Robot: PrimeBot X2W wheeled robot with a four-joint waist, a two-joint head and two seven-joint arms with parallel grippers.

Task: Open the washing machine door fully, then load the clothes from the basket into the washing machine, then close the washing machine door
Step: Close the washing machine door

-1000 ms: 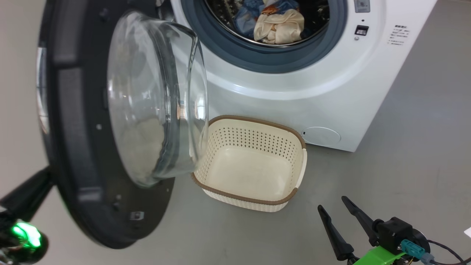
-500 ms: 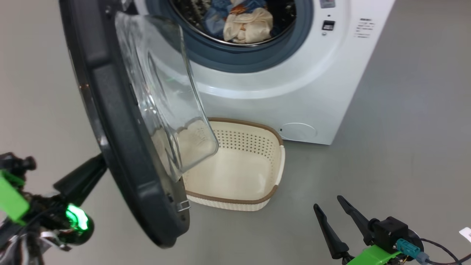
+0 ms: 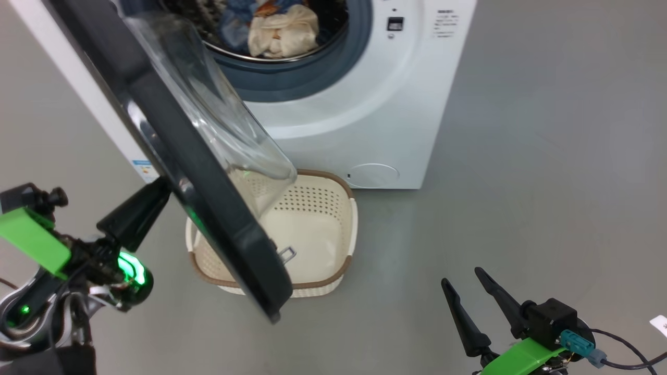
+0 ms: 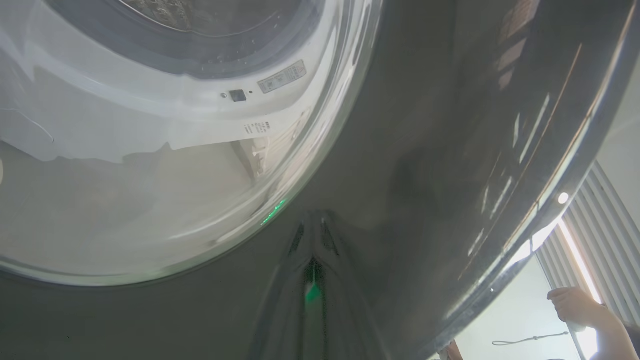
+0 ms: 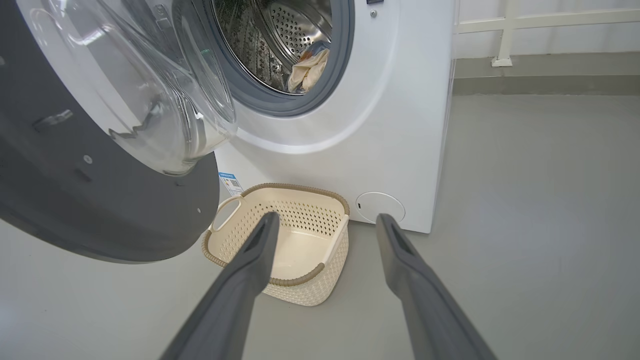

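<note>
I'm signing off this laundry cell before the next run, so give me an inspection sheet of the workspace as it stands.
Surface: smooth grey floor, no spills seen.
Job's things: big white front-loading washing machine; its round black-rimmed glass door partly open; blue and cream clothes in the drum; cream perforated plastic basket with brown rim empty, on the floor below the door.
Clutter: small white slip on the floor, far right.
Grippers: left gripper jaws shut, tips against the door's outer face; right gripper jaws open, empty.
Cables: black cable trailing from the right wrist.
Surroundings: a person's hand by window blinds; white railing beyond the machine.
</note>
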